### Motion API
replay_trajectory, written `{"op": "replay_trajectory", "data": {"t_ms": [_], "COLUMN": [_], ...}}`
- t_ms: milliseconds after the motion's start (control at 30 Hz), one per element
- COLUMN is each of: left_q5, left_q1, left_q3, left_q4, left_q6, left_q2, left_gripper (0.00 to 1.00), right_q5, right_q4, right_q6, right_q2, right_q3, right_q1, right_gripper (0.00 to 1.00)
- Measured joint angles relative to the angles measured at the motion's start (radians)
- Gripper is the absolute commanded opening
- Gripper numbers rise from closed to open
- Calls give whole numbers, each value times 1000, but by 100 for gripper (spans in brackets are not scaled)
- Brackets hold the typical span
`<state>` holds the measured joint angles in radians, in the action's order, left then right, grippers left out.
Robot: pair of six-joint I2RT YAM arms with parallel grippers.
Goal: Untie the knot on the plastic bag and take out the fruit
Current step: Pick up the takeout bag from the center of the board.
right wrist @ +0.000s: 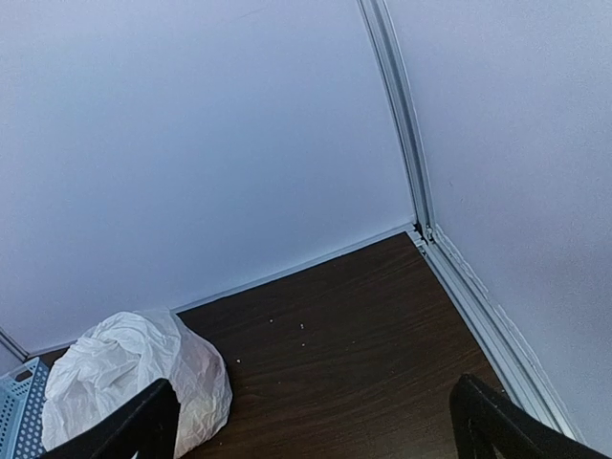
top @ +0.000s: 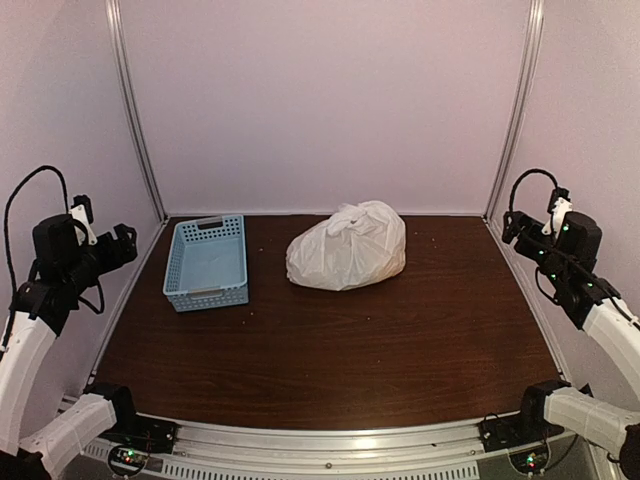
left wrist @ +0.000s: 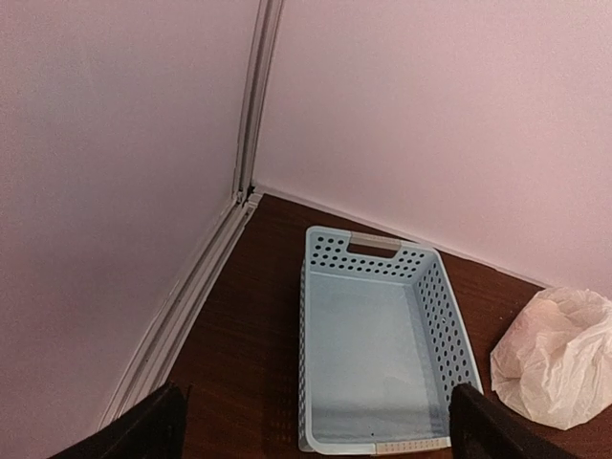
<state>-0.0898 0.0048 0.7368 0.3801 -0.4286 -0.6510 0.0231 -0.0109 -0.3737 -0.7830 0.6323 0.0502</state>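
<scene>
The plastic bag (top: 347, 250), knot (top: 345, 221) on top, sits near the tabletop's (top: 330, 350) far edge, well apart from the left claw (top: 124, 242) and right claw (top: 511, 226). Both are spread wide and empty, over the side edges.

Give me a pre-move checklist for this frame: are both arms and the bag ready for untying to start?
1. Open, empty left hand: ok.
2. Open, empty right hand: ok.
3. The plastic bag lies on the table, apart from both hands: ok.
4. The knot is tied and exposed at the bag's top: ok.
5. The fruit is inside the bag: cannot tell, nothing shows through.
6. The blue basket is empty and apart from the bag: ok.
</scene>
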Motion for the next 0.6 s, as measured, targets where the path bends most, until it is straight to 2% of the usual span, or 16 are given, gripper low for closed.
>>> {"op": "replay_trajectory", "data": {"t_ms": [367,600], "left_q5": [-75,-31], "left_q1": [0,0], "left_q3": [13,50], "left_q4": [69,91], "left_q6": [1,106], "left_q2": [16,30], "left_gripper": [98,97], "right_q5": [-27,-116], "right_q4": [45,96], "right_q6": [10,42], "right_q2": [-3,-18], "right_q3": [3,59], "right_q1": [0,1], "right_gripper": [99,95]}}
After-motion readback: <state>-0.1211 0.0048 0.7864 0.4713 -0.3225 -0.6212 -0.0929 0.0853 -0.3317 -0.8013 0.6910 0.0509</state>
